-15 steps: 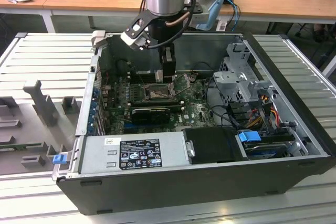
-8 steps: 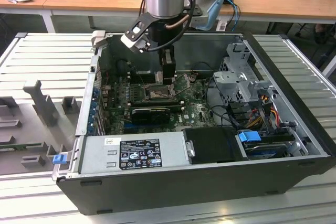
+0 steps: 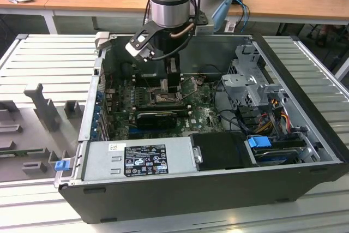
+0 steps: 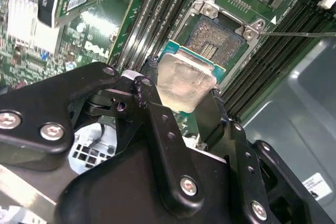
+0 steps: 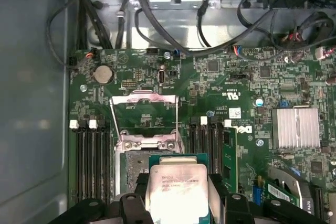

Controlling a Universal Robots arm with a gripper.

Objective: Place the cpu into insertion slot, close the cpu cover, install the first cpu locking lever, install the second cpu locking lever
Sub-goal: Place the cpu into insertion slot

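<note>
Hand (image 4: 184, 92) clamped on the chip (image 5: 176, 192), hovering just above the open socket (image 4: 215, 38), not seated yet. Cover plate (image 5: 143, 98) stands flipped up; closing it and both levers look undone.

cpu (image 4: 186, 80) just above insertion slot (image 4: 214, 36)

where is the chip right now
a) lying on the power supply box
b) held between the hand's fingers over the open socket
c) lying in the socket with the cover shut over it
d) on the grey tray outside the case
b: in the second wrist view the chip is gripped in the hand over the socket, and in the first wrist view the cover is flipped open.
</note>
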